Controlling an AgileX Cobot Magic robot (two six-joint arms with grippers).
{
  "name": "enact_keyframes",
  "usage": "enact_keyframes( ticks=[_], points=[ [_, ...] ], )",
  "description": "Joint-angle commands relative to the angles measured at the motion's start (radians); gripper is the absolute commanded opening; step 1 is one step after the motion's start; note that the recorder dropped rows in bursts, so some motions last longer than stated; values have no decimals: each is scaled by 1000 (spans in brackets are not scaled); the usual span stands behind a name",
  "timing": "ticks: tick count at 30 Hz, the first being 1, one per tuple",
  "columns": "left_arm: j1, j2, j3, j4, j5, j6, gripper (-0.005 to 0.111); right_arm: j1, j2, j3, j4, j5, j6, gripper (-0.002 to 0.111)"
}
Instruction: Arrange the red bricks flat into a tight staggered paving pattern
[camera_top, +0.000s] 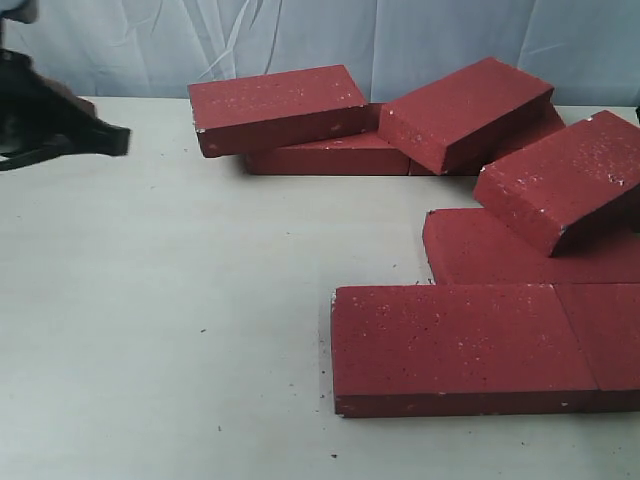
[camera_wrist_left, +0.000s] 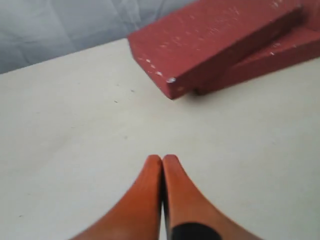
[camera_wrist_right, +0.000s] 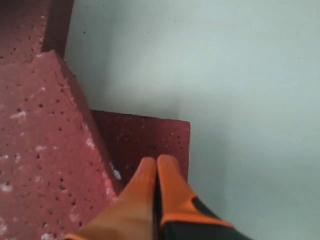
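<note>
Two grippers show, each with its orange jaws pressed together and holding nothing. The left gripper hangs over bare table, well apart from a tilted brick that leans on a flat one. The right gripper is over the corner of a flat brick, just beside a raised brick; I cannot tell whether its tips touch. In the exterior view, the bricks gather at the back and right: two lie flat end to end in front, another lies flat behind them, and three tilted ones rest on others.
</note>
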Motion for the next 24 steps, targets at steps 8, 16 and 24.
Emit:
enact_keyframes(
  ticks=[8,16,24],
  points=[
    [-283,334,-216,-36,57,113,0,-3,4,-4,26,70,-50,-1],
    [-332,526,-414,-332,97,387,0,-3,-42,-4,28,189,-57,-1],
    [-334,662,-582,-680,164,700,0,-3,-78,-4,137,265,-57,-1]
  ],
)
